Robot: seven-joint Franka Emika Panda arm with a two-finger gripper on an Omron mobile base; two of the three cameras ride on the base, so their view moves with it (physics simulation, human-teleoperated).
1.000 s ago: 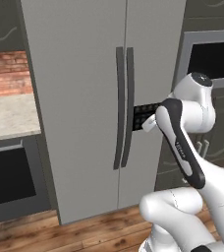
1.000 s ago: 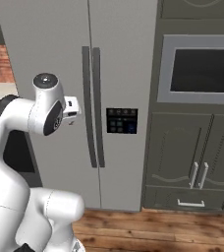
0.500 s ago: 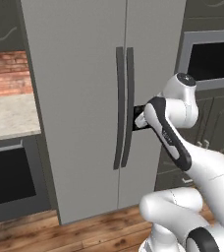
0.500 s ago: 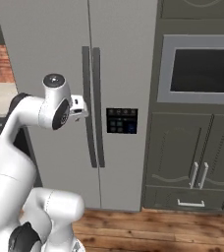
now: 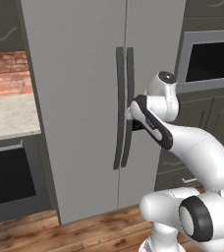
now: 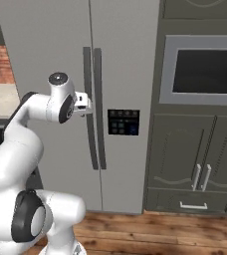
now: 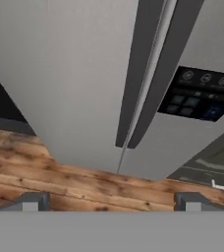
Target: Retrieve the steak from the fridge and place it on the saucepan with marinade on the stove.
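Note:
The fridge [image 5: 79, 98] is tall and light grey, and both doors are shut. Its two dark curved handles [image 6: 93, 109] meet at the centre seam. My gripper [image 6: 85, 105] is held at mid-handle height, just in front of the handles and close to the left one. In the hand view my gripper [image 7: 111, 202] is open, nothing lies between its fingertips [image 7: 33, 201], and the handles [image 7: 133, 74] run up ahead of it. The dark dispenser panel [image 7: 197, 96] sits on the right door. The steak, saucepan, marinade and stove are out of view.
A built-in wall oven [image 6: 205, 69] with cabinet doors [image 6: 195, 169] below it stands right of the fridge. To the left are a stone counter [image 5: 6, 115], a brick wall [image 5: 6, 74] and a dark appliance front [image 5: 6, 177]. Wooden floor [image 5: 84, 231] lies below.
The arm has swung the hand in toward the fridge, from in front of the dispenser panel to the door handles. The jaws have stayed open and the doors shut.

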